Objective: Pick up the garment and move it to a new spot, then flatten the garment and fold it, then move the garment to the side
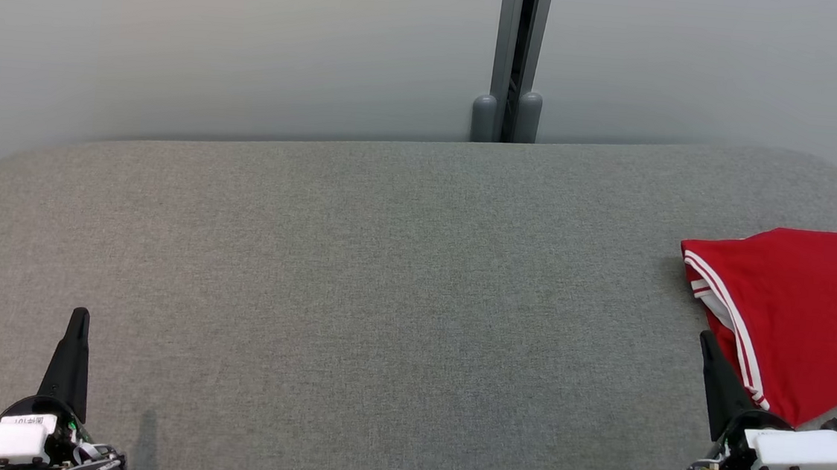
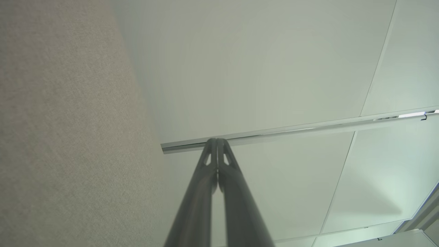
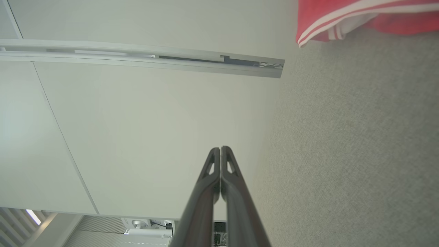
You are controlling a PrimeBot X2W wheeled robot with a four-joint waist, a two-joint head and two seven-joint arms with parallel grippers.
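While the red garment point(image 1: 800, 317) lies far right, left end effector point(image 1: 80, 317) closed; right end effector point(image 1: 706, 340) closed, near it.

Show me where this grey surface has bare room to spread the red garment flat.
The whole middle of the grey surface is bare, from the left pincer across to the red garment and back to the wall. The right end is crowded: the garment lies there, with the right pincer close by its near edge.
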